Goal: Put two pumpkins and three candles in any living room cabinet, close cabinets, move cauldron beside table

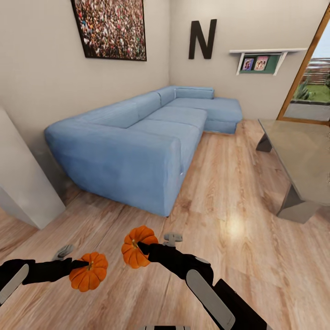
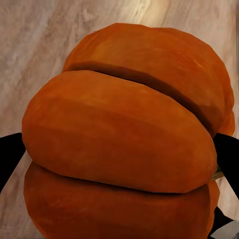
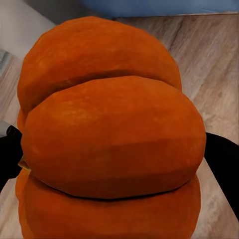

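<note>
Pumpkins, two, both carried above the floor: left gripper (image 1: pixel 79 265) clamps one pumpkin (image 1: pixel 89 271) at 7 o'clock; right gripper (image 1: pixel 143 248) clamps the other pumpkin (image 1: pixel 137 246) at 6. Likely light, rigid, smooth-ribbed; hold across the flanks.

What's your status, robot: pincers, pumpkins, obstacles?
Left pincer shut on left pumpkin. Right pincer shut on right pumpkin. Blue sofa ahead, grey table right.
</note>
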Robot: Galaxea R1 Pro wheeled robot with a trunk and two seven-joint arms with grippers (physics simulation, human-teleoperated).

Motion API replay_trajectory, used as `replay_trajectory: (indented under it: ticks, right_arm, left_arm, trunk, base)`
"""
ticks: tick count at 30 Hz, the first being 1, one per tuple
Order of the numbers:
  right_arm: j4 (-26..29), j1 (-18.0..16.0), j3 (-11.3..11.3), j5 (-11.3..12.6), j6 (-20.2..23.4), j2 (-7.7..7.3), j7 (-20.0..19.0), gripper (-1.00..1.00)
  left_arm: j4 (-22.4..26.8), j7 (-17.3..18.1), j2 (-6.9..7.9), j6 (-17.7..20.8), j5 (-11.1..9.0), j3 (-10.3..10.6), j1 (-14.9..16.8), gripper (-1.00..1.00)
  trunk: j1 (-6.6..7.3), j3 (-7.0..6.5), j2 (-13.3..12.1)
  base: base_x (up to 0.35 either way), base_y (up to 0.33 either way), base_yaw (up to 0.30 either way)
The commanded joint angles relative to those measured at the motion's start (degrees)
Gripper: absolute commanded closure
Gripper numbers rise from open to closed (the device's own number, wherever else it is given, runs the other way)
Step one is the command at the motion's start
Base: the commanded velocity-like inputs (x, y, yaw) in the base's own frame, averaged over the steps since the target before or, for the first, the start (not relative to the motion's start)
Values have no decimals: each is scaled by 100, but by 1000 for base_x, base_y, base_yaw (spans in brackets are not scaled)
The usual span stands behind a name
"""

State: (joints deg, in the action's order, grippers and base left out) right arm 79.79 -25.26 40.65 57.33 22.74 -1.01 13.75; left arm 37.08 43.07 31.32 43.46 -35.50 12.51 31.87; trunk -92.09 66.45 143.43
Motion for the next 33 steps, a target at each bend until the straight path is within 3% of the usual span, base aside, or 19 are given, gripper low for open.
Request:
replay_trajectory:
  ticks: [1, 4, 14, 27, 33]
  right_arm:
    - [10, -6, 13, 54, 2, -1, 70, 100]
    - [10, -6, 13, 51, 0, 5, 74, 100]
    - [10, -6, 13, 67, 11, -3, 67, 100]
    - [3, -6, 5, 75, 11, -2, 66, 100]
    - [2, -6, 4, 76, 11, -4, 66, 100]
  left_arm:
    - [1, -9, 6, 31, -36, 23, 4, 100]
    - [1, -9, 6, 31, -36, 23, 4, 100]
    - [1, -9, 6, 31, -36, 23, 4, 100]
    - [1, -9, 6, 31, -36, 23, 4, 100]
    - [1, -9, 6, 31, -36, 23, 4, 100]
  trunk:
    - [3, -17, 1]
    - [8, -61, -2]
    - [8, 11, -2]
    - [44, -154, -24]
    - [176, -205, -265]
  base:
    - [0, 0, -5]
    - [0, 0, -2]
    - [0, 0, 0]
    - [0, 0, 0]
    - [0, 0, 0]
